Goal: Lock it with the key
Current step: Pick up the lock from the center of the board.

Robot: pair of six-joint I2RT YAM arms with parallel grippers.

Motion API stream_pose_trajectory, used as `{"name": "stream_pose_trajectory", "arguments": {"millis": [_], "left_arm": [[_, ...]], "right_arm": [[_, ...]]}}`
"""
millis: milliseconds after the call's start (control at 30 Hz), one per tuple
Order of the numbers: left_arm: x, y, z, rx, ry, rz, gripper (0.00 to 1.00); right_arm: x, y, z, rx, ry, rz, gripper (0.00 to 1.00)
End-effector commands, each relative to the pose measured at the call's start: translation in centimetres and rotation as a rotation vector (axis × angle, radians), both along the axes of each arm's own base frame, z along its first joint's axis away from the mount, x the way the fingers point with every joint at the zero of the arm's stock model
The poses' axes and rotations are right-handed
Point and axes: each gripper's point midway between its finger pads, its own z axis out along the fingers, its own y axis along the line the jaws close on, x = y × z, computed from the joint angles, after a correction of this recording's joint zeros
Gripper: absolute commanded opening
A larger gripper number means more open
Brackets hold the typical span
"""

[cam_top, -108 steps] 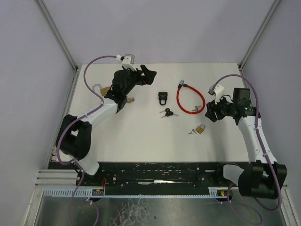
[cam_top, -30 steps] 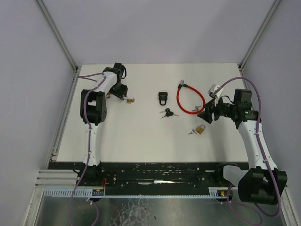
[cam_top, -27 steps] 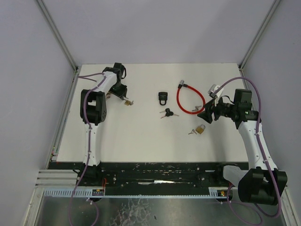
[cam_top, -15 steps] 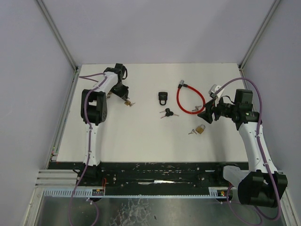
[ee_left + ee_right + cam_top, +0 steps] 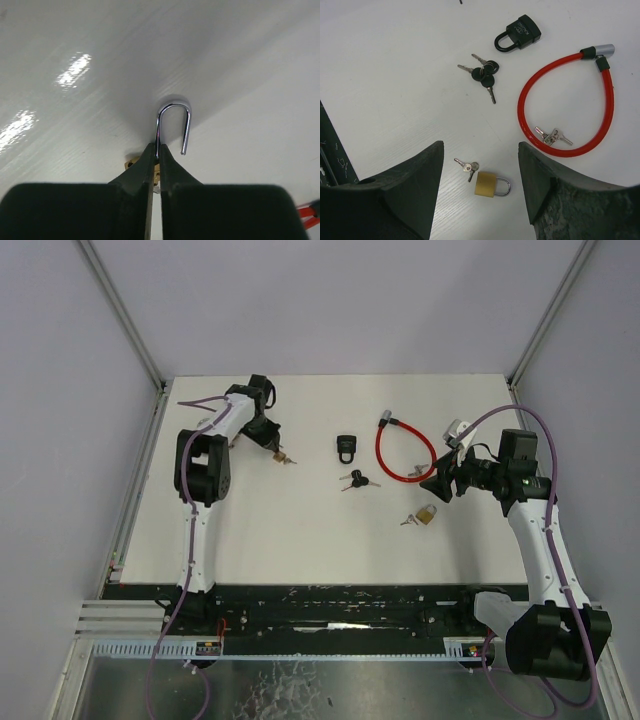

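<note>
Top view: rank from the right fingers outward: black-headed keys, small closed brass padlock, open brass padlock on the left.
1. Small closed brass padlock, right side, close by the right fingers.
2. Black-headed keys, mid-table.
3. Open brass padlock, far left, shackle pinched in the left fingers.

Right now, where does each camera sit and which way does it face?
Top external: above and behind the bases, looking down on the table; both arms show, left tool, right tool.
Left wrist: on the left arm, looking along its shut fingers at an open padlock shackle.
Right wrist: looking down between open fingers at the brass padlock.
Shared: top and right wrist both show the red cable lock.
</note>
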Motion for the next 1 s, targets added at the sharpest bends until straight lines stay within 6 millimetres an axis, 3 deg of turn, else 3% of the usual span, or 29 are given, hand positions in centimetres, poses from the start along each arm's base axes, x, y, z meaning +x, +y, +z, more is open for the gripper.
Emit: {"name": "stream_pose_trajectory", "arguments": {"millis": [0,267,400,733,967], "left_arm": [[2.3,-2.9,3.0,-0.059,-0.153,-0.116,0.00],[3.5,-7.0,7.3,-0.119,-0.362,-0.255,0.00],[2.7,-9.8,9.6,-0.136,-0.502,-0.365,0.00],[-2.4,-15.7,15.7,-0.251,-0.893,-0.591,0.00],[-7.4,-21.1,18.3,-0.324,-1.091,-0.829,0.00]], "right_arm": [[-0.1,0.5,0.7,0.015,-0.039,0.036,0.67],[-0.4,1.0,0.6,0.040,-0.033,0.065,0.67],[-0.8,1.5,0.6,0.069,-0.027,0.094,0.67],[-1.8,3.0,0.6,0.174,-0.023,0.189,0.69],[-3.4,3.8,0.9,0.191,-0.088,0.301,0.76]]}}
